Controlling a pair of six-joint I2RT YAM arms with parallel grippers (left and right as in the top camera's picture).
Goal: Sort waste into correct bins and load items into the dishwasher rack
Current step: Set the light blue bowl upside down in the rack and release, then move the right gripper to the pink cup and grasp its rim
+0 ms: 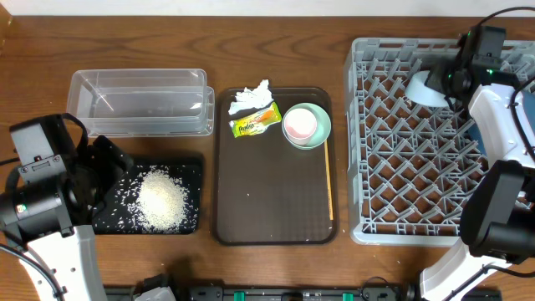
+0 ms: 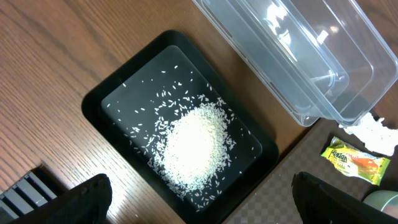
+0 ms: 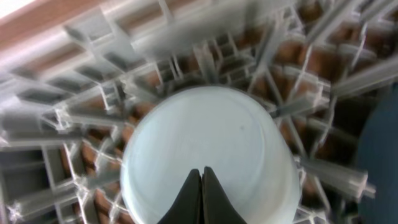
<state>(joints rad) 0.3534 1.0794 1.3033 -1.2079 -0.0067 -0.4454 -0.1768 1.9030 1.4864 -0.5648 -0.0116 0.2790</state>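
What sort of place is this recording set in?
Probably a lab bench staged as a kitchen clean-up station rather than a real kitchen: a bare wooden table carries a grey dishwasher rack, a brown serving tray and a black tray of loose rice.

The overhead camera looked straight down on the whole worktop [image 1: 276,46] from well above. The left wrist camera hung at middling height and faced down at a slant onto the black tray [image 2: 124,93] and the clear tub [image 2: 280,68], both also seen at the overhead view's left. The right wrist camera sat very close over the light-blue bowl [image 3: 211,143] in the grey rack [image 3: 81,106], shared with the overhead's upper right.
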